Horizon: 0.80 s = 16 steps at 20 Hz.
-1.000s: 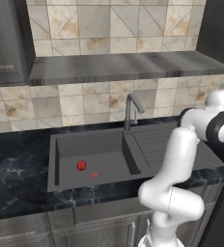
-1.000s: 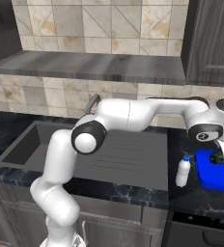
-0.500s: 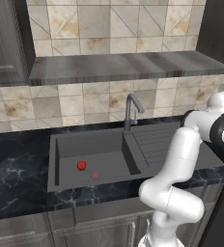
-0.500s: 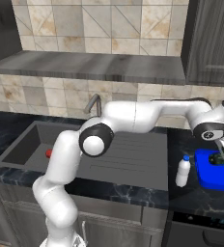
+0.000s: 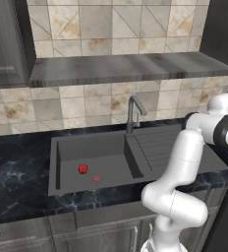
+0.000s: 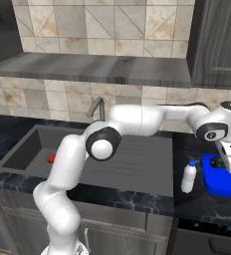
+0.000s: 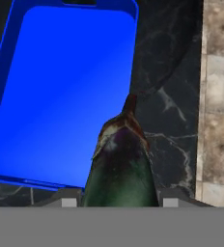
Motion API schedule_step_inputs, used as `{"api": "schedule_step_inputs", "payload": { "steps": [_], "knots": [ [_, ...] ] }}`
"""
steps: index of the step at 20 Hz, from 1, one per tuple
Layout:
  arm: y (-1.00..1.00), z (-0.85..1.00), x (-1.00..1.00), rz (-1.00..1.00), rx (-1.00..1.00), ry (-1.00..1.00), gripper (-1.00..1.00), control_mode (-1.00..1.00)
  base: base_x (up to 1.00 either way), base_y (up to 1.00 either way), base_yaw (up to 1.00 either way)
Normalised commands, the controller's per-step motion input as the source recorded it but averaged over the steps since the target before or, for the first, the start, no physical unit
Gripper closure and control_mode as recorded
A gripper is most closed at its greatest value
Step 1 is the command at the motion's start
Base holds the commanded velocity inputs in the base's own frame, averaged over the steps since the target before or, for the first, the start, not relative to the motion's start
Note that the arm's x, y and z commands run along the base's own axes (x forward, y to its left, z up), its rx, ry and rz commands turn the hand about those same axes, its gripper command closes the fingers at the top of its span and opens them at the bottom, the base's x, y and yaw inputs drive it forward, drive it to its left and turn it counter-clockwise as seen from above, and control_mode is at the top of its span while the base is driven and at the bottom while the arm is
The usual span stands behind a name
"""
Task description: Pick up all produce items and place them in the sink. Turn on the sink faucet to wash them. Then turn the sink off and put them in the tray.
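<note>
The hand (image 7: 119,200) grips a dark green eggplant (image 7: 121,166) above the blue tray's (image 7: 61,91) edge at the tabletop's right end; a red ball (image 5: 83,169) lies in the sink (image 5: 94,152).

Two produce items, one red ball (image 5: 83,169) and one dark green oval (image 7: 121,169), one blue tray (image 7: 61,91), one white bottle (image 6: 188,176).
</note>
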Motion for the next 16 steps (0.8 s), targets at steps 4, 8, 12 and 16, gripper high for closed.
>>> {"api": "schedule_step_inputs", "payload": {
  "steps": [4,8,12,16],
  "knots": [
    [-0.05,-0.27,0.22,0.01,0.02,0.00,1.00,-1.00,0.00,0.00,0.00],
    [-0.09,-0.19,0.09,0.02,0.04,0.00,1.00,-1.00,0.00,0.00,0.00],
    [-0.11,-0.20,0.08,0.02,0.03,0.00,1.00,-1.00,0.00,0.00,0.00],
    [-0.16,-0.16,0.14,0.01,0.02,0.00,1.00,-1.00,0.00,0.00,0.00]
  ]
}}
